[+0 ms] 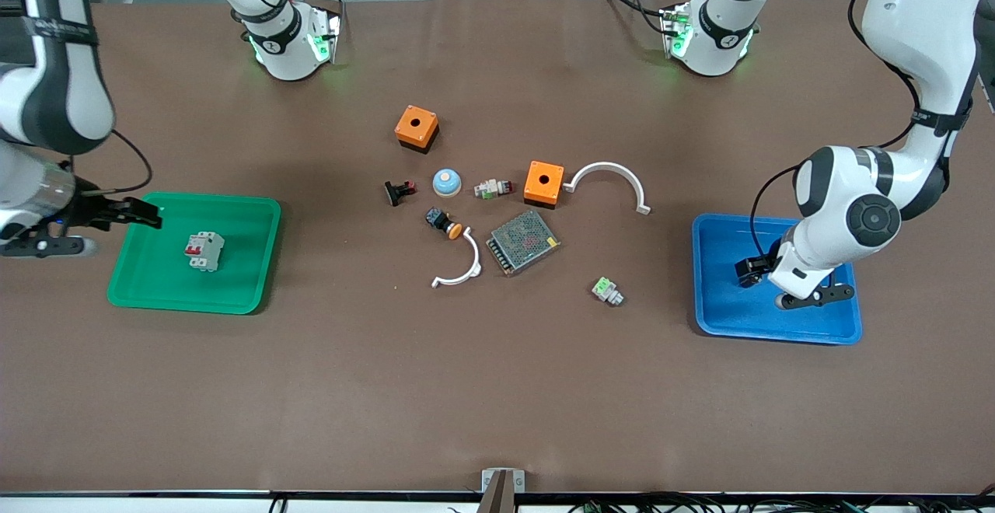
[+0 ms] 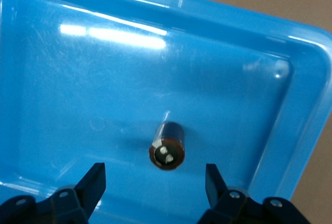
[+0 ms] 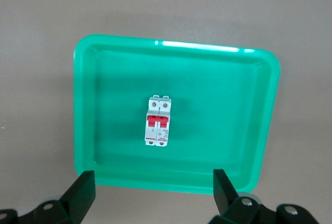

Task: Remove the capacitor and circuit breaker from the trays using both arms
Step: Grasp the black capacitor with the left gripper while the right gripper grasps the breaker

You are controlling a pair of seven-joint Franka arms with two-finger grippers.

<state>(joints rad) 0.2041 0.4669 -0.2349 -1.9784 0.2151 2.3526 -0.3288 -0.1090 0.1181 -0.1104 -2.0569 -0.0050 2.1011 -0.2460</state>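
On the green tray [image 1: 249, 264] lies the breaker [image 1: 204, 251]; blue tray [image 1: 723, 311] holds the capacitor [image 2: 167, 145]. Left gripper [image 2: 155, 180] over the blue tray and right gripper [image 3: 154, 185] over the green tray's edge: both spread, empty.

Glossy plastic blue tray [image 2: 290, 105] and green tray [image 3: 104, 68] sit on the matt brown table [image 1: 466, 389].

Both arms have glossy white rounded shells with dark grey joint bands and black cables looped alongside. Green lights glow on their white bases. The black left gripper [image 2: 155, 182] and black right gripper [image 3: 153, 190] carry small round screws.
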